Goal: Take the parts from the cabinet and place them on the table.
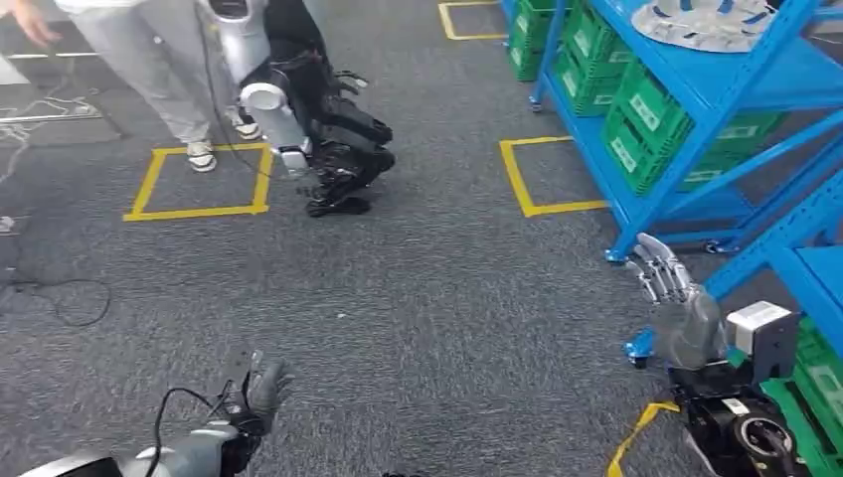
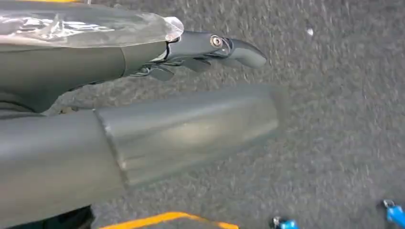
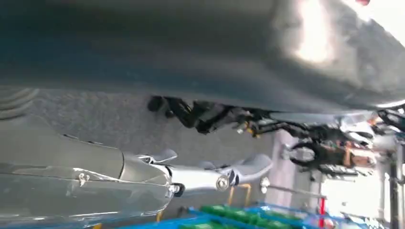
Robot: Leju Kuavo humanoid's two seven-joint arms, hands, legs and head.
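Clearly nothing held yet — right hand (image 1: 674, 298) raised with fingers spread and straight, left hand (image 1: 260, 396) low over the grey carpet (image 1: 437, 328), fingers loosely apart, empty too. Same reading from the wrist views: left hand (image 2: 191, 95) stretched out above bare carpet, right hand (image 3: 143, 176) extended with nothing between thumb and fingers.

Blue cabinet (image 1: 696, 109) standing ahead and to the right, just beyond the right hand; left hand well apart from it, on the far side of the body. So right arm the nearer one, by a wide margin. Green crates (image 1: 646, 109) ranged along the cabinet's lower shelves, long sides running with the shelf edge. On the cabinet's top shelf, a pale disc-like part (image 1: 706, 20), flat, cut off by the picture's edge — probably one of the parts to fetch, though hard to say. Crate contents hidden.

Away from the cabinet, across the carpet: yellow floor squares (image 1: 199, 179), another robot (image 1: 308, 119) crouched, a person's legs (image 1: 159, 70) beside it. Surface for delivery not to be made out anywhere. Likely next: turn toward the cabinet and reach upward with the right hand.
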